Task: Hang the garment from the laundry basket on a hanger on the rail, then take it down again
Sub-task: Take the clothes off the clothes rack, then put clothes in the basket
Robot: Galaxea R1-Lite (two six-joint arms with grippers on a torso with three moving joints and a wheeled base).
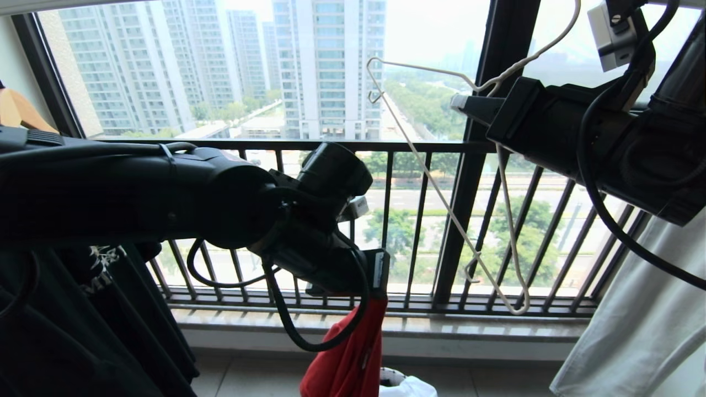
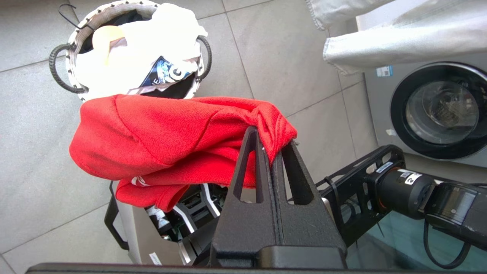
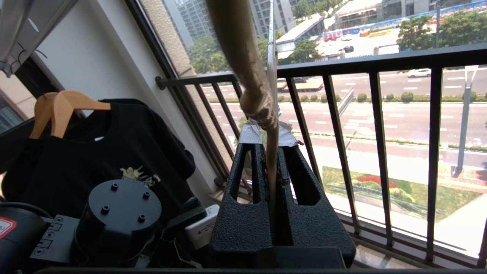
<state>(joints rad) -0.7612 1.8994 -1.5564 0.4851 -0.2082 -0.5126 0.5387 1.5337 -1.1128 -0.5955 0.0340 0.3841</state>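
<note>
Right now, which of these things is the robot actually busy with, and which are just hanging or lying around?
In use:
- red T-shirt, pinched in the left gripper
- white wire hanger, clamped in the right gripper
- laundry basket it came from

Just around:
- black T-shirt on a wooden hanger
- washing machine
- window railing

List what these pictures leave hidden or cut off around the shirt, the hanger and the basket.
- Red T-shirt: its lower part is cut off by the head view's bottom edge; its white print is partly folded out of sight in the left wrist view.
- Wire hanger: its hook runs off the head view's top edge, and no rail shows.
- Laundry basket: its inside is covered by a white printed shirt.
</note>
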